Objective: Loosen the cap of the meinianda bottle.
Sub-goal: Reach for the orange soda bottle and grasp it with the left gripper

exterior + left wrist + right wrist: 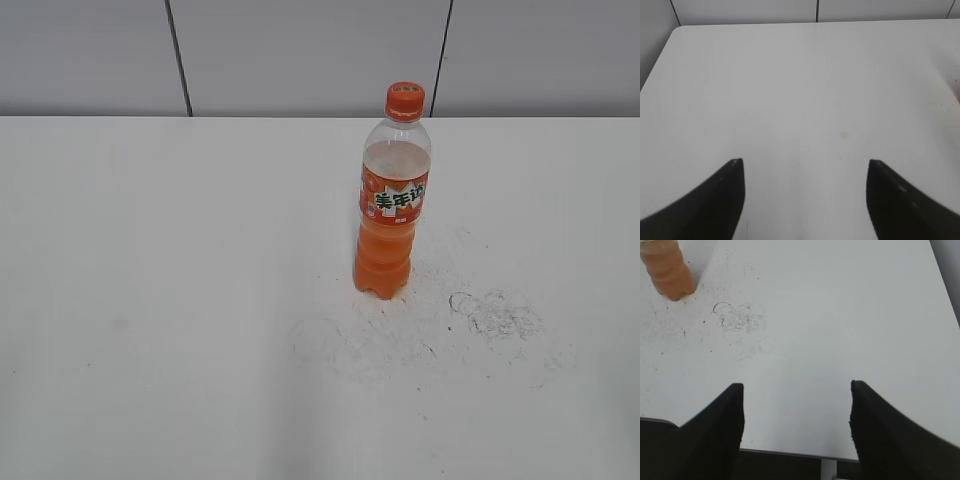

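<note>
The meinianda bottle (392,200) stands upright on the white table, right of centre in the exterior view, with orange drink and an orange label. Its orange cap (405,100) sits on top. Only the bottle's lower body (666,267) shows at the top left of the right wrist view; the cap is out of that view. My left gripper (802,162) is open and empty over bare table, with just a sliver of the bottle at the right edge of its view. My right gripper (796,386) is open and empty near the table's front edge, in front of and to the right of the bottle. Neither gripper shows in the exterior view.
The white table (150,300) has scuff marks (495,315) just right of the bottle's base, also in the right wrist view (737,317). A grey panelled wall (300,50) stands behind the table. The table's front edge (790,454) lies under my right gripper.
</note>
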You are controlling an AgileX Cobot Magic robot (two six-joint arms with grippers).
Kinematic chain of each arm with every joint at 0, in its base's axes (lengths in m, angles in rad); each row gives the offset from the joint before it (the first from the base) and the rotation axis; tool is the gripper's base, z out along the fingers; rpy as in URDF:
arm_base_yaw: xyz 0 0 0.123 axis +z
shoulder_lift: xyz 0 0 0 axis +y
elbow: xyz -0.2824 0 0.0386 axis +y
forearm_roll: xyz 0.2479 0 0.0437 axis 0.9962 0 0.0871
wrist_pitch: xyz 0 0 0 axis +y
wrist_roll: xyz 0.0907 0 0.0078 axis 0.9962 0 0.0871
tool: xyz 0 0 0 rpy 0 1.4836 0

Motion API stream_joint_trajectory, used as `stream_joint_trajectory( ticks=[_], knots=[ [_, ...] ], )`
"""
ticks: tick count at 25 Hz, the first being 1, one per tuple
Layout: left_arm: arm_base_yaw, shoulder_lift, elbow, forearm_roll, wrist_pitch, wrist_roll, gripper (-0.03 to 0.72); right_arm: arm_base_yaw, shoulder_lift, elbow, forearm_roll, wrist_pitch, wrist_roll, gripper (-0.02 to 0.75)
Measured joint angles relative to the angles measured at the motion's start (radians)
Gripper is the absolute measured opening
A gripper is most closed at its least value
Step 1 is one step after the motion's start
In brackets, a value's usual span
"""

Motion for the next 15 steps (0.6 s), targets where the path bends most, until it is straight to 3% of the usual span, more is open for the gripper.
stream_joint_trajectory(
  ticks=[10, 15],
  knots=[
    [0.0, 0.054, -0.013, 0.0, -0.007, 0.0, 0.582, 0.0, 0.0, 0.0, 0.0, 0.0, 0.0, 0.493],
    [0.0, 0.229, -0.096, -0.018, -0.194, 0.0, 0.582, 0.0, 0.0, 0.0, 0.0, 0.0, 0.0, 0.493]
  ],
)
